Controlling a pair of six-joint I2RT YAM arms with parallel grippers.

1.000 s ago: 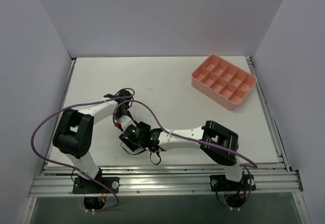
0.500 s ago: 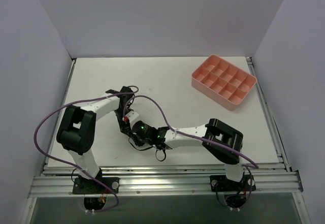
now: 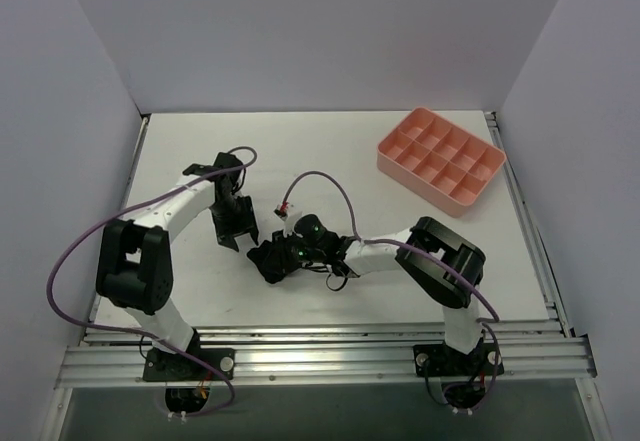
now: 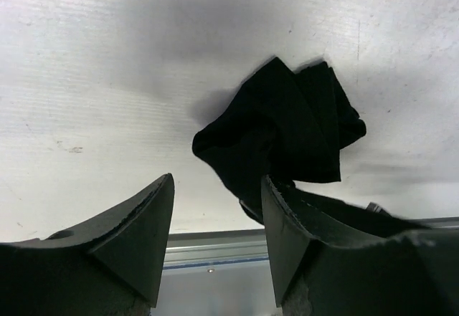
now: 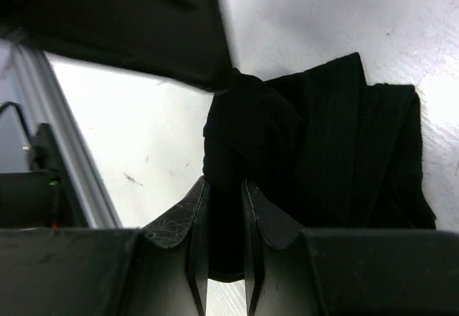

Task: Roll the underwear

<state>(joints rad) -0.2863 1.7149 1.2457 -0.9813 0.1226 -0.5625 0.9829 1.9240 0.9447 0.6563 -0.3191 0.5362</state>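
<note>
**Right gripper pinching a half-rolled black garment, left gripper open beside it**

In the overhead view, the underwear lay just below and left of centre on the white table. It was well apart from the pink compartment tray at the upper right. My right gripper had its two fingers drawn almost together, with a thick knot of the black fabric pinched in the narrow slot between them. My left gripper was spread wide and held nothing. The cloth sat just beyond its fingertips, apparently not touching them.

The underwear was matte and soft, with no marks. One end was bunched into a rounded lump and the rest fanned out in flat, overlapping folds with sharp corners. The table was hard, pale and faintly scuffed.

I judged the roll was only partly formed. To do the step well, my right fingers should hold the lump firmly and turn it over the loose folds. My left gripper should come down to pin the free edge, so the limp cloth winds tight and does not slide or spring open.
</note>
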